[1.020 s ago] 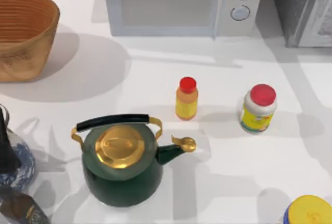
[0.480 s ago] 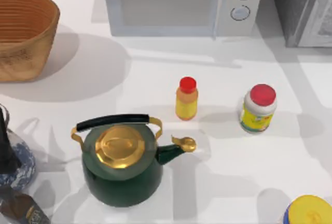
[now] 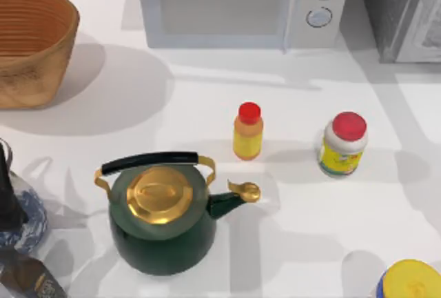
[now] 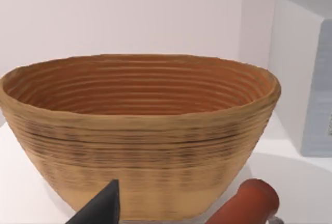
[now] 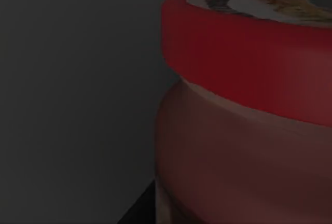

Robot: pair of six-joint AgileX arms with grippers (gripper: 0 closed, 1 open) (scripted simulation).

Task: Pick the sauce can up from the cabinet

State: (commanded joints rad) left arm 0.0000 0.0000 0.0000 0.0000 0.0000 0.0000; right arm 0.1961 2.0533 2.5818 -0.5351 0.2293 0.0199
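In our right wrist view the can is very close, standing upright against the dark wall of the cabinet, so we judge it sits inside. In the top view the cabinet is at the far right corner of the desk. We cannot tell how the right fingers stand. The can looks stiff and light, with smooth sides that may slip; we would take it at mid-height, below the red rim. Our left arm is parked at the left near the basket, and we cannot tell how its fingers stand either.
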